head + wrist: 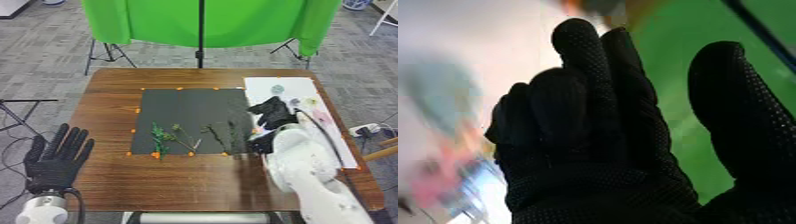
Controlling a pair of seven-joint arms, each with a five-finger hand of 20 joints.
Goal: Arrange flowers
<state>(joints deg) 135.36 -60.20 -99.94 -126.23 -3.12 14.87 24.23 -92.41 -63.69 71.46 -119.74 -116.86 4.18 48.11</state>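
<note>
1. Floor (49, 55): grey, streaky tiles, with loose cables at both sides.
2. Table (195, 195): one, brown, grained wood, rounded far corners.
3. Cloth (147, 22): one green drape beyond the table, softly folded, with one thin black pole (201, 35) in front.
4. Mat (191, 107): one, dark, flat, wider than deep, mid-table.
5. Sheet (266, 86): one, white, long, along the table's right side.
6. Left robot hand (55, 167): black fabric, open, fingers straight and spread, at the table's left edge.
7. Right robot hand (274, 114): over the sheet's left edge, open, its dotted-fabric fingers (589, 55) partly bent, thumb apart, gripping nothing visible.
8. Sprigs: at least three on the mat's near half, one leafy green (160, 137), others thin and branching.
9. Blooms: at least three on the sheet, including one rounded grey-green (277, 89) and one pink (321, 116); blurred.
10. Orange tabs (179, 88): about ten, small, around the mat.
</note>
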